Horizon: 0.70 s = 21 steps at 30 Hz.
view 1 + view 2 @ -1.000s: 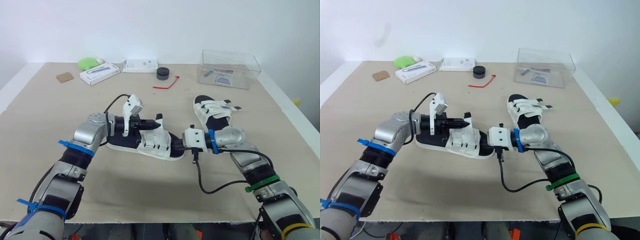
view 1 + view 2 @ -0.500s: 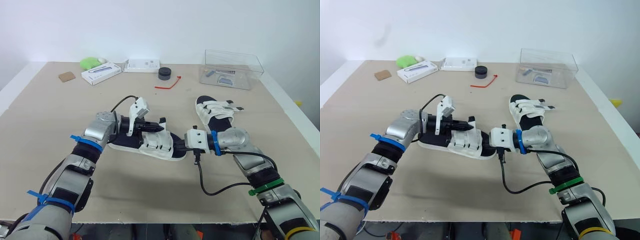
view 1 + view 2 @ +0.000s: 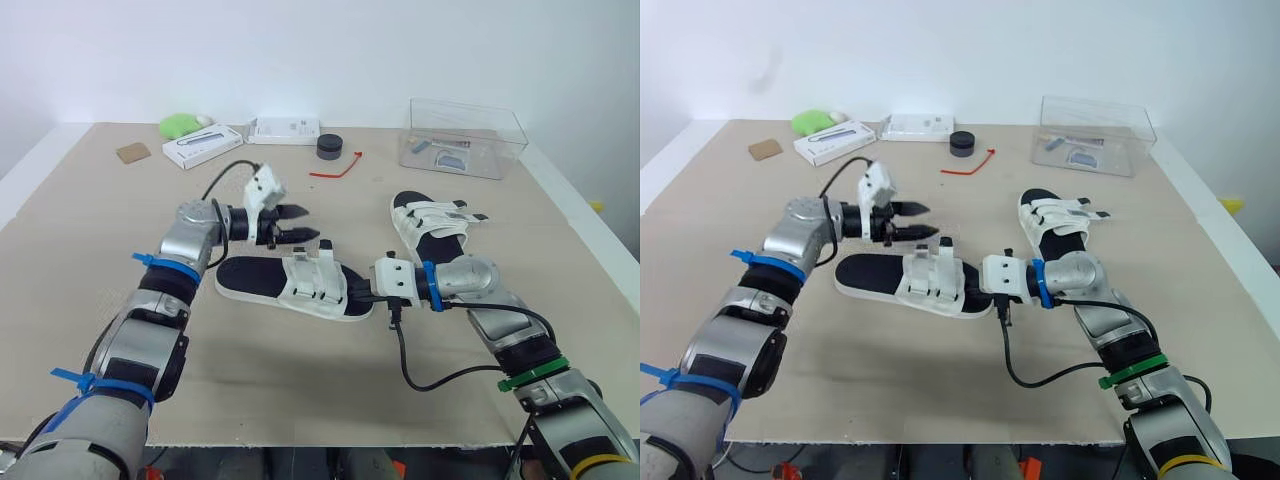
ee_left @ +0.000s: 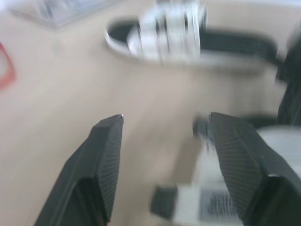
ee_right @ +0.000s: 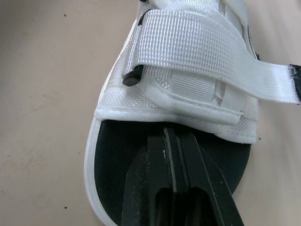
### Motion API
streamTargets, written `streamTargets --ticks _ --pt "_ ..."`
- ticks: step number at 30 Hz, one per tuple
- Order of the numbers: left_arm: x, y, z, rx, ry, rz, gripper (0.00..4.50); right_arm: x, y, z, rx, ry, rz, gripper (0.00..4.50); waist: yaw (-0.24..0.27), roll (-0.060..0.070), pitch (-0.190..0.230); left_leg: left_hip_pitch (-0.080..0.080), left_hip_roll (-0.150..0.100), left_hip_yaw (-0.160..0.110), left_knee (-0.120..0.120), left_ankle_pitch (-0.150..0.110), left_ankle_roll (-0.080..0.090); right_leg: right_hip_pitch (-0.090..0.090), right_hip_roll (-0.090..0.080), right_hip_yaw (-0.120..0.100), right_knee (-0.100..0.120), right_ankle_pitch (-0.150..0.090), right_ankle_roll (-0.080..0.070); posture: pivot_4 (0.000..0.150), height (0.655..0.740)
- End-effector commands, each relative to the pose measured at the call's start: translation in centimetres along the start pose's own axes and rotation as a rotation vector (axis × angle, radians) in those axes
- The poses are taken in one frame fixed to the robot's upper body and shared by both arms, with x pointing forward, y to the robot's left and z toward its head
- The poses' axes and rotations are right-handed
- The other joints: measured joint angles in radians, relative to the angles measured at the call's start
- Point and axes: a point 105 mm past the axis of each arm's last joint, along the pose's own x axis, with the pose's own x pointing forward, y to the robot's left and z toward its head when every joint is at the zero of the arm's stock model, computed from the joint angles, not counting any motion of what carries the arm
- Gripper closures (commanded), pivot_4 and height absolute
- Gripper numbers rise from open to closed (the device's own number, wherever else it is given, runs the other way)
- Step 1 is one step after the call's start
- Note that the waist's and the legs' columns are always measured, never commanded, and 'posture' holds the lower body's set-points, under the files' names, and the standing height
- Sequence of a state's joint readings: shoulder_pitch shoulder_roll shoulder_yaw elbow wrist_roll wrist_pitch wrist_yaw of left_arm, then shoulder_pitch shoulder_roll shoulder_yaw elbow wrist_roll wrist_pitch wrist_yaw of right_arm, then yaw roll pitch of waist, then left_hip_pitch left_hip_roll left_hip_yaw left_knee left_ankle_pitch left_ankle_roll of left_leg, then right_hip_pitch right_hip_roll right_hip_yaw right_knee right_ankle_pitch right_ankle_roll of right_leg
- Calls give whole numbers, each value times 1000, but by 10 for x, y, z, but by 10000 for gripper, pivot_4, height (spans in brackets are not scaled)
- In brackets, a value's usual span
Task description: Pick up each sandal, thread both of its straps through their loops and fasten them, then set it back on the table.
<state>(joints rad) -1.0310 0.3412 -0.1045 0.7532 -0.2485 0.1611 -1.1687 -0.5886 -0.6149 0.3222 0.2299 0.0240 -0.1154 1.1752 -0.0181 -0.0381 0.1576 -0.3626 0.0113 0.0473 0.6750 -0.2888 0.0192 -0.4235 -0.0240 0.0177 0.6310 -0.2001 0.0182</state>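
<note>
Midway through fastening the near sandal (image 3: 285, 284), by the look of it. Lies flat on the table (image 3: 100, 230) between the two arms, strapped end toward the right arm. Pinned there by the right gripper (image 5: 171, 139): fingers pressed together, tips down on the dark footbed just short of the front strap (image 5: 188, 42). Left gripper (image 3: 308, 224) up in the air just beyond the sandal's straps, fingers (image 4: 101, 160) spread wide, gripping nothing. A loose strap end (image 5: 277, 84) sticking out sideways past the upper, so probably not yet pressed down.

Next, most likely: lower the open left gripper onto that free end, pinch it, draw it across and press it flat, with the right gripper as anchor.

Second sandal (image 3: 428, 222) farther back on the table near the right arm, one strap tip jutting out too.
</note>
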Motion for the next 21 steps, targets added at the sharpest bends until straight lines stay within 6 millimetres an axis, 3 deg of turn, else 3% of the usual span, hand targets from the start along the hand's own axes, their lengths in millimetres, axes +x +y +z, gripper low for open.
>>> streamTargets --ticks 1,4,7,11,18,21 --pt "13 -19 22 25 -75 -109 14861 -1 18 -34 89 135 50 45000 0 0 0 0 0 0 0 0 0 0 0 0 0 0 0 1500 7400" --pt "21 -26 8 -14 -38 -140 26650 -1 18 -34 91 134 47 45000 -1 0 0 0 0 1 0 0 0 0 0 1 0 0 1 1500 7400" --pt "27 -27 -9 -94 18 -143 43192 -1 19 -34 92 134 45 45000 -1 0 0 0 0 0 0 0 0 0 1 1 0 0 1 1500 7400" --pt "31 -20 -36 -188 159 -98 44274 -1 20 -34 96 133 41 45000 0 0 0 0 0 0 1 0 0 0 1 0 0 -2 5 1500 7400" --pt "22 -18 -60 -222 333 -111 44274 -1 24 -35 101 137 35 45000 0 0 0 -2 -1 -1 2 0 0 0 0 0 0 -1 5 1500 7400" --pt "16 -3 -57 -172 343 -19 44274 -1 24 -35 100 136 31 45000 0 0 -1 -2 -1 -2 2 0 1 0 1 0 -1 -1 5 1500 7400"
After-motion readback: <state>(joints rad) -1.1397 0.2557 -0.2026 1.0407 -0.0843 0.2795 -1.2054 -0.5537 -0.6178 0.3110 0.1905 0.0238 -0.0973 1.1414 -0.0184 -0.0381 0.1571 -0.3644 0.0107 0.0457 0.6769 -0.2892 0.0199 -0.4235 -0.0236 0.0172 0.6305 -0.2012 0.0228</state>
